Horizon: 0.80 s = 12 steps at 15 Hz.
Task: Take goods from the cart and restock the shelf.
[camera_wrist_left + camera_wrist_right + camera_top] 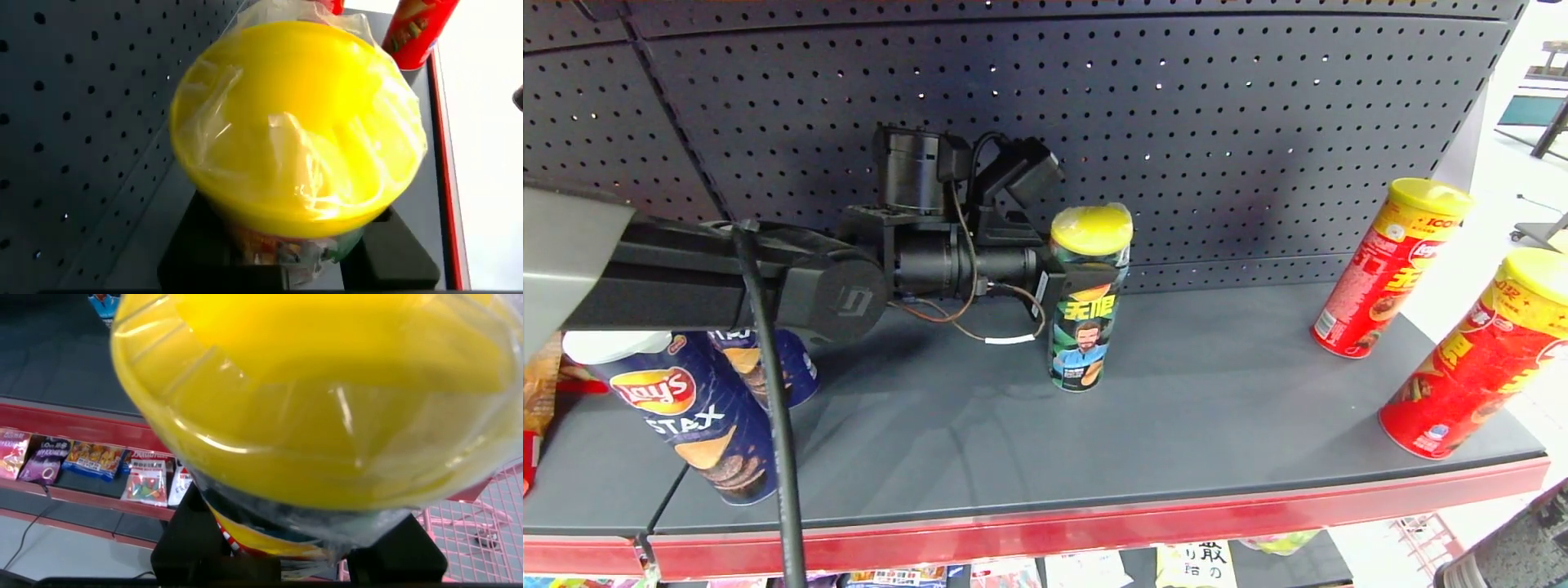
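On shelf [1217, 392], green can [1086, 327] is held upright by left gripper [1068, 282] (jaws clamped on it). Second yellow-lidded can [327, 400] is clamped in right gripper [294, 551].

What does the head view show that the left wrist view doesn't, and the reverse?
Head view adds: two blue chip cans at the left end of the shelf, and the printed side of the green can. Left wrist view adds: the full top of the yellow lid under crinkled clear film, with dark jaws on either side below it. Shared: the left gripper closed on the green can, the red cans to its right, the pegboard back panel, the shelf.
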### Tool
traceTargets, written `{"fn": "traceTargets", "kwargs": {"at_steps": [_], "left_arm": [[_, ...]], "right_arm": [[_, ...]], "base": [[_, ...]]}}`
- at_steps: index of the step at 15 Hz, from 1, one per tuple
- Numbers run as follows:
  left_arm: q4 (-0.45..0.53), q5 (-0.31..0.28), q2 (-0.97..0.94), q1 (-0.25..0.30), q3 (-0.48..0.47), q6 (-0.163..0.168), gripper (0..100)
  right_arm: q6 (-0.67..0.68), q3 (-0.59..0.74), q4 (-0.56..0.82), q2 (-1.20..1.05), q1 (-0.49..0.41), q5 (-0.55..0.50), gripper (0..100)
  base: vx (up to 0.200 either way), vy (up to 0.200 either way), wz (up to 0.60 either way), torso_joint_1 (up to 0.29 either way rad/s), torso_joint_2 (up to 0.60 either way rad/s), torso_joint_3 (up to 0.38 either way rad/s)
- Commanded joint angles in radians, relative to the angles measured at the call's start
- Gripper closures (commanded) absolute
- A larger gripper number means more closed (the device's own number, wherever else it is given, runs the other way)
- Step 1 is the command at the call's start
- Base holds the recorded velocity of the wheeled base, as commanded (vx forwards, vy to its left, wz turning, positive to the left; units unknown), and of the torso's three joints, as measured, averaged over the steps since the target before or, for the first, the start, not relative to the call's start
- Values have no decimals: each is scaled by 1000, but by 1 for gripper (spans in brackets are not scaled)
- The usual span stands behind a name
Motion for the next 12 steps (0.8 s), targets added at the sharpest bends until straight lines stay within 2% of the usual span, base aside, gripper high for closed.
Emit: {"fn": "traceTargets", "kwargs": {"at_steps": [1,2,5,8,10,12], "left_arm": [[1,-1,-34,1,16,-1,100],[1,2,-66,-4,33,-24,100],[-4,54,-152,-69,93,-149,100],[-25,69,-190,-79,180,-147,100],[-84,94,-213,-79,271,-124,100],[-119,95,-228,-82,318,-119,100]], "right_arm": [[0,0,0,-2,0,1,100],[0,0,0,-3,0,1,100],[0,0,-1,-3,-1,1,100],[0,-1,-3,-3,0,1,100],[0,-3,-3,-5,0,1,100],[0,-1,-3,-8,-1,1,100]], "base": [[0,0,0,0,0,0],[0,0,0,0,0,0],[0,0,0,0,0,0],[0,0,0,0,0,0],[0,0,0,0,0,0],[0,0,0,0,0,0]]}}
